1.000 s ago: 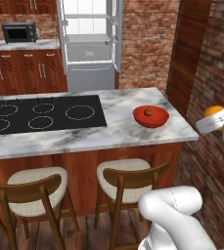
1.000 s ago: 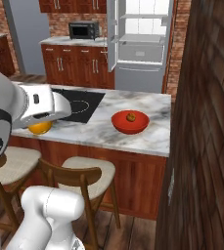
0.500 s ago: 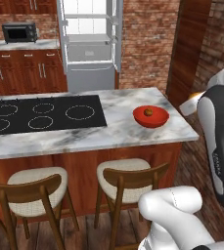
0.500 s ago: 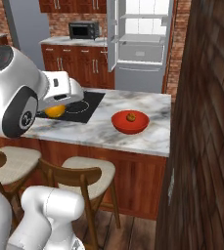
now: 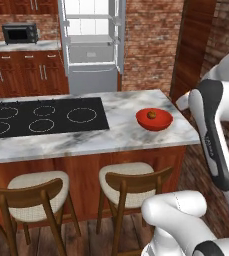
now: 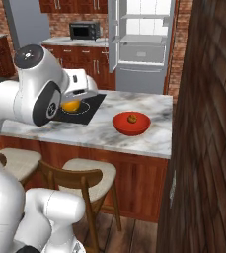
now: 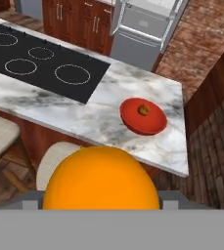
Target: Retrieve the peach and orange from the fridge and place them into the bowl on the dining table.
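While the orange sits clamped in the gripper, jaws spread wide around it, short of the dining table edge, the peach lies inside the red bowl, fridge open behind

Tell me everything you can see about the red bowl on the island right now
The bowl is shallow, round and glossy red, like glazed ceramic or plastic. It sits upright on the marble top of the dining table, near the end away from the black cooktop and apart from it. Inside, near its middle, lies the peach, small and dull reddish-tan. Nothing else touches the bowl.
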### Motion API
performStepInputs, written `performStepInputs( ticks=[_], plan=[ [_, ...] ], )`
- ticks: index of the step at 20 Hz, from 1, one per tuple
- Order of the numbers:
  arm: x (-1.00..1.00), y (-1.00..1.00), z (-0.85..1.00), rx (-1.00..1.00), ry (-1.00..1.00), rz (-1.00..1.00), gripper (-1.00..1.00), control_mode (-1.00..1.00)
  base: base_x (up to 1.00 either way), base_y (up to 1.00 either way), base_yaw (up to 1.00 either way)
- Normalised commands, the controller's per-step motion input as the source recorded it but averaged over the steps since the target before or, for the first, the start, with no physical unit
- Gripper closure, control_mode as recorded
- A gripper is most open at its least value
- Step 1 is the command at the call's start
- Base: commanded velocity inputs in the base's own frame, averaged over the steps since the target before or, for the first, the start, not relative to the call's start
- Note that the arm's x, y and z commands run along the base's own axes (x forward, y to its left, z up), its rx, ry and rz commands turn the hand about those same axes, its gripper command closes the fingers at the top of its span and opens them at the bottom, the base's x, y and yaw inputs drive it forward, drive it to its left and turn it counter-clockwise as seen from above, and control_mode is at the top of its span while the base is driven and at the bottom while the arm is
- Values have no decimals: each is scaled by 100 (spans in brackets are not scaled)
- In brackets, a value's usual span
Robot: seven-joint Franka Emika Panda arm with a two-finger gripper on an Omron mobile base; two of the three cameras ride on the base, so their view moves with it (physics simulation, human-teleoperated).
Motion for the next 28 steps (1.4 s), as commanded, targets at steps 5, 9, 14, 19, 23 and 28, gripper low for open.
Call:
performStepInputs(
  ticks=[5,9,14,19,23,28],
  plan=[
    [40,-29,-49,0,6,-1,100,-100,0,0,0],
    [54,-15,-50,0,17,-3,100,-100,0,0,0],
    [54,-6,-35,0,19,-2,100,-100,0,0,0],
    [59,-13,-40,1,16,0,100,-100,0,0,0],
    [51,-21,-49,1,1,0,100,-100,0,0,0],
    [40,-16,-30,0,-3,0,100,-100,0,0,0]
  ],
)
